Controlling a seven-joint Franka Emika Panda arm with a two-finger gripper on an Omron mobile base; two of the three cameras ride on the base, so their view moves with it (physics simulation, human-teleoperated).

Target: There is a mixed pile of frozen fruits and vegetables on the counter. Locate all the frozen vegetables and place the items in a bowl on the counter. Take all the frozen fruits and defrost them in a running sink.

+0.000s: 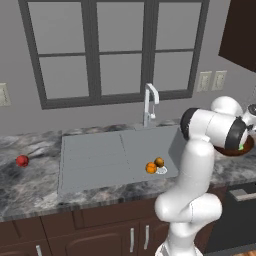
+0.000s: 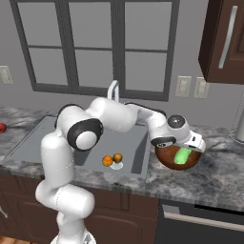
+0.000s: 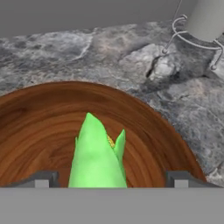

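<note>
- Grey marbled desk runs under a window, with the sink set into it.
- Claw hangs over the bowl, tips apart on either side of the green piece; it seems released, though contact is hard to judge.
- Vegetable step looks done: the green piece lies in the bowl.
- An orange ball and a brown ball sit in the sink by the drain.
- Left, I judge: the red ball on the desk, and the tap, where no water shows.
- No readable writing or brands.
</note>
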